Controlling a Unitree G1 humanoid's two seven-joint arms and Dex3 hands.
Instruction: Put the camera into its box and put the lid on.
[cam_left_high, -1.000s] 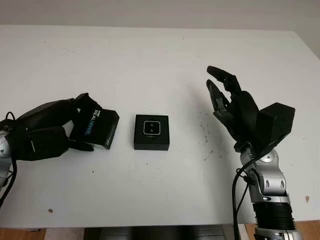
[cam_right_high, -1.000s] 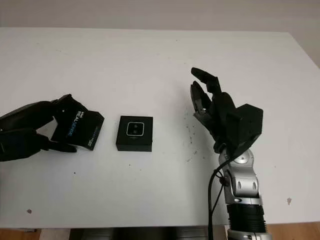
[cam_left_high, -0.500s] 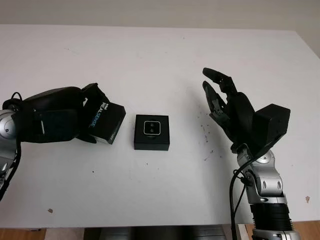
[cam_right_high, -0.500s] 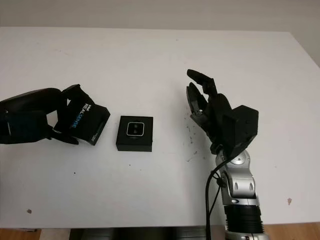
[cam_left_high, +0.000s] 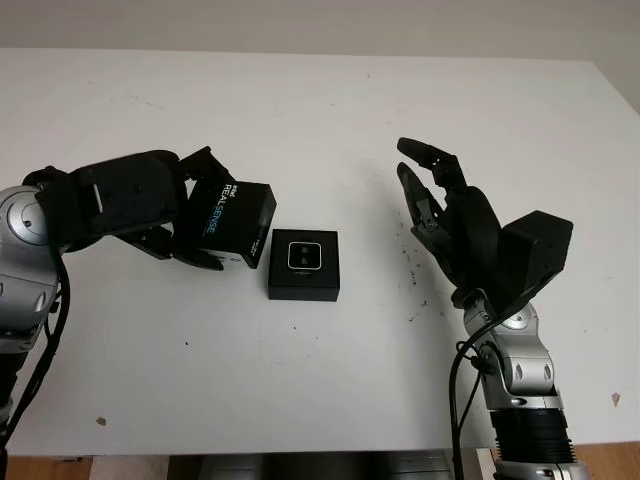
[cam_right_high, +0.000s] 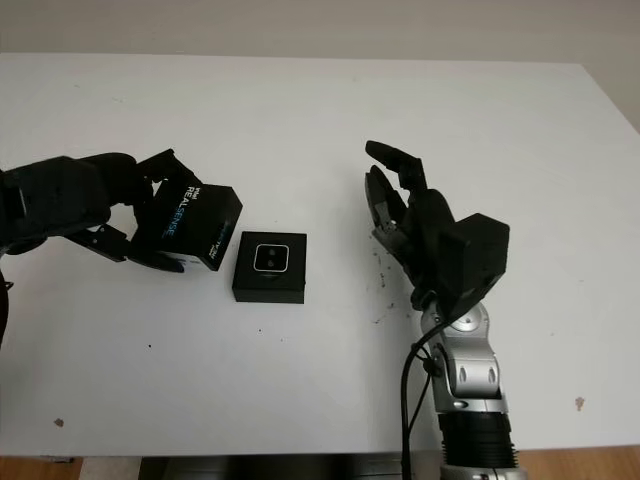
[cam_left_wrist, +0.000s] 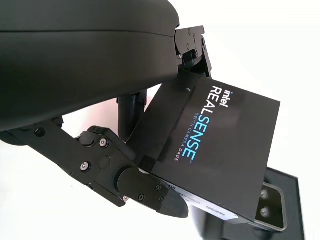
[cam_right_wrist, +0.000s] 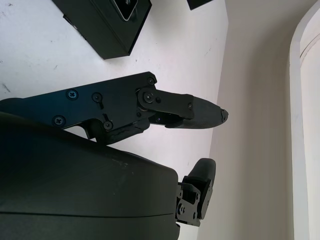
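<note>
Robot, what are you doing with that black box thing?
The left hand is holding the box's lid, the black piece with REALSENSE printed on it, just above the white table, right beside the open box. The camera is already sitting inside the box. The lid is not on yet. The right hand is open and raised above the table on the other side of the box, holding nothing.

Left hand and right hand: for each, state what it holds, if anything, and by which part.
The left hand grips the box lid by its outer end, fingers on opposite faces. The right hand, right of the box, is open and holds nothing.
</note>
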